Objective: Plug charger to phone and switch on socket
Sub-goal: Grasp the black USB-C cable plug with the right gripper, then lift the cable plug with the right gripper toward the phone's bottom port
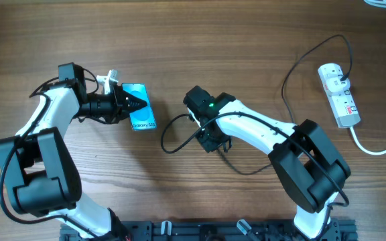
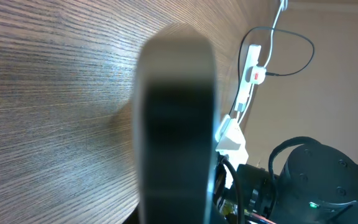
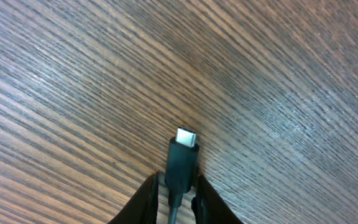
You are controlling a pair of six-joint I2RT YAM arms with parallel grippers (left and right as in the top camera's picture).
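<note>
The phone (image 1: 143, 117), with its teal-blue screen up, is at the left of the wooden table. My left gripper (image 1: 134, 104) is shut on it, and in the left wrist view it fills the middle as a blurred dark edge (image 2: 176, 124). My right gripper (image 1: 212, 139) is part open around the charger's connector (image 3: 182, 158), whose metal tip (image 3: 186, 135) points out over the table. The black charger cable (image 1: 166, 137) loops on the table, and its plug (image 1: 341, 83) sits in the white socket (image 1: 340, 104) at the far right. The socket also shows in the left wrist view (image 2: 251, 65).
The socket's white cord (image 1: 380, 150) curves off the right edge. Loops of black cable (image 1: 246, 171) lie under the right arm. The right arm's wrist (image 2: 316, 180) shows close beyond the phone.
</note>
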